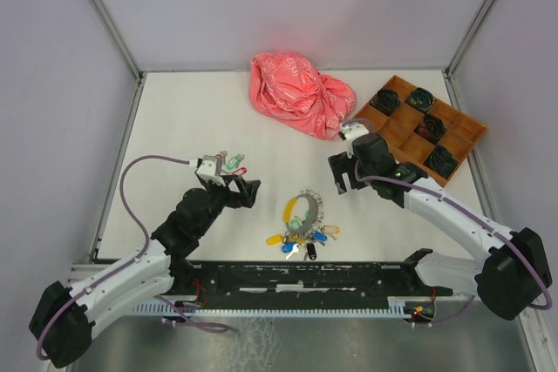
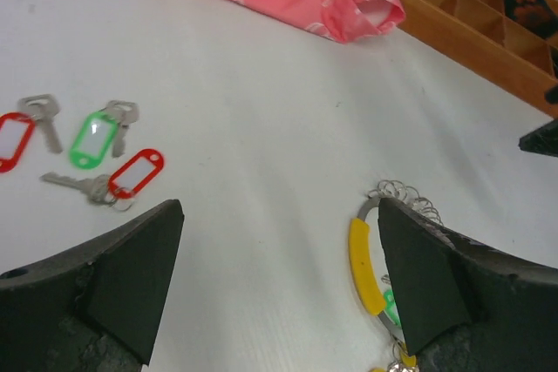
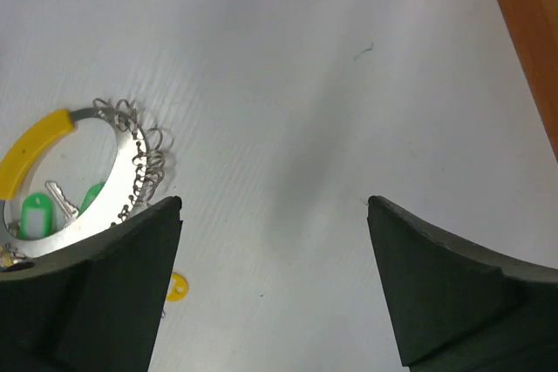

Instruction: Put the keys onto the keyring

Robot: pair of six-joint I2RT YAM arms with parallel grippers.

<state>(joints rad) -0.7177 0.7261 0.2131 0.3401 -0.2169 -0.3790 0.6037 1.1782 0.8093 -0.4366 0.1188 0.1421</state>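
Note:
The keyring, a large silver ring with a yellow section, lies flat at the table's middle front. Several tagged keys hang bunched at its near side. Three loose keys with red and green tags lie to its left, spread out in the left wrist view. My left gripper hovers open between them and the ring, nothing between its fingers; the ring's yellow section lies beside its right finger. My right gripper is open and empty to the right of the ring.
A crumpled pink bag lies at the back centre. A brown wooden compartment tray holding dark objects sits at the back right, just behind my right arm. The end of a yellow key tag shows on the table by my right gripper's left finger.

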